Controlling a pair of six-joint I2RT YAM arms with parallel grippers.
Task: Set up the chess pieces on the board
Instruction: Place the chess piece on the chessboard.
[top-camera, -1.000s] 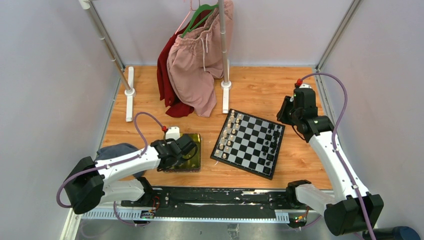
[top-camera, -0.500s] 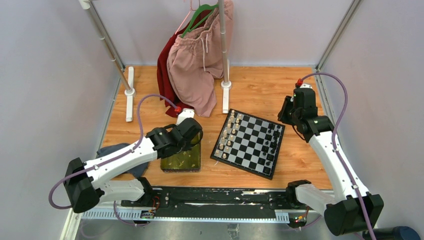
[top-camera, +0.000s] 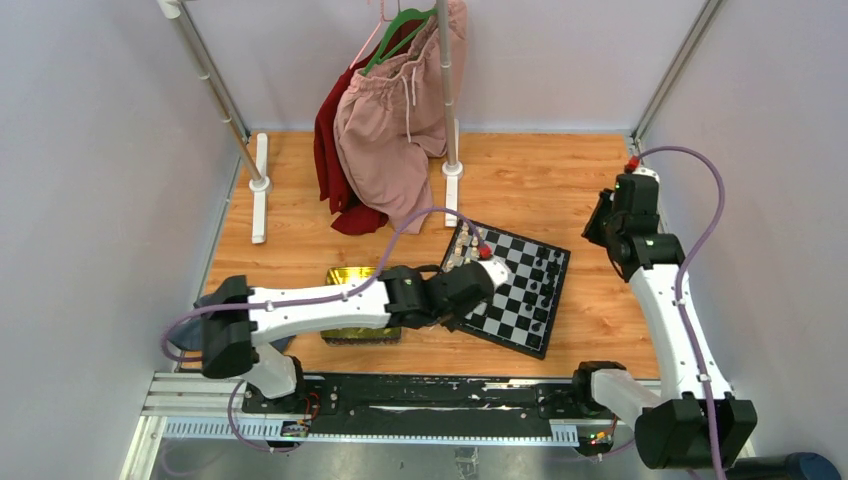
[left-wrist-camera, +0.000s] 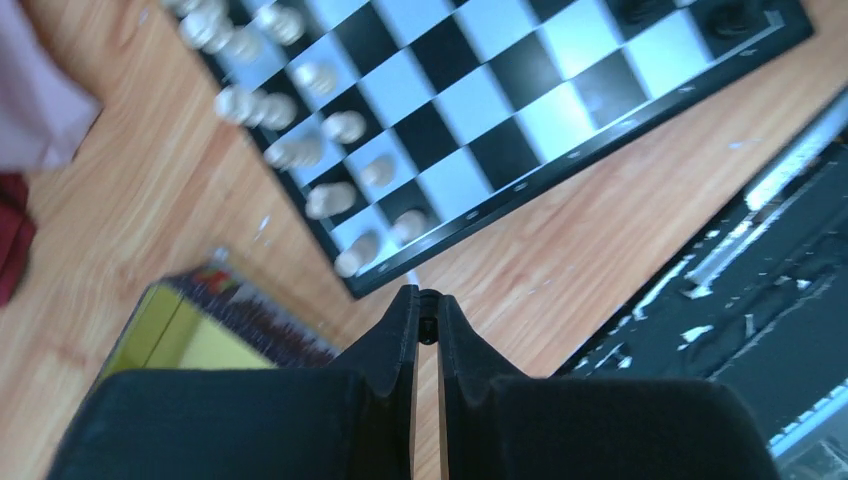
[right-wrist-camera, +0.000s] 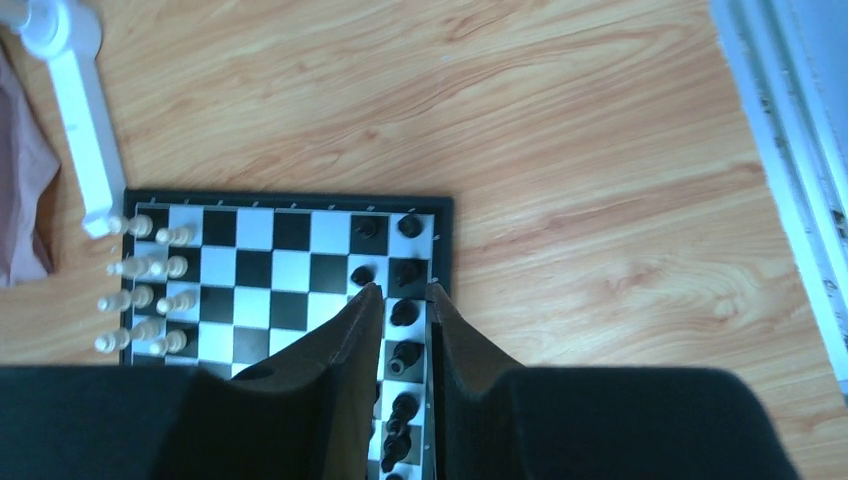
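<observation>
The board (top-camera: 520, 302) lies tilted on the wooden floor, with black chess pieces (top-camera: 546, 276) along its right side and cream-white pieces (top-camera: 458, 258) along its left. My left gripper (top-camera: 478, 285) hangs over the board's near-left part. In the left wrist view it (left-wrist-camera: 427, 298) is shut on a tiny black chess piece (left-wrist-camera: 428, 328), with the tips over bare wood just short of the board's corner (left-wrist-camera: 520, 110). My right gripper (top-camera: 606, 218) is held high beyond the board's right edge. In the right wrist view it (right-wrist-camera: 403, 290) is open and empty above the black pieces (right-wrist-camera: 404, 313).
A shiny yellow-green tray (top-camera: 350, 274) lies left of the board, partly under my left arm. Clothes (top-camera: 390, 130) hang on a rack at the back, and one of its white feet (top-camera: 452, 190) stands near the board's far corner. A black rail (top-camera: 430, 395) runs along the near edge.
My left arm has swung from over the tray rightward to the board's near-left part. My right gripper has drawn a little to the right, away from the board.
</observation>
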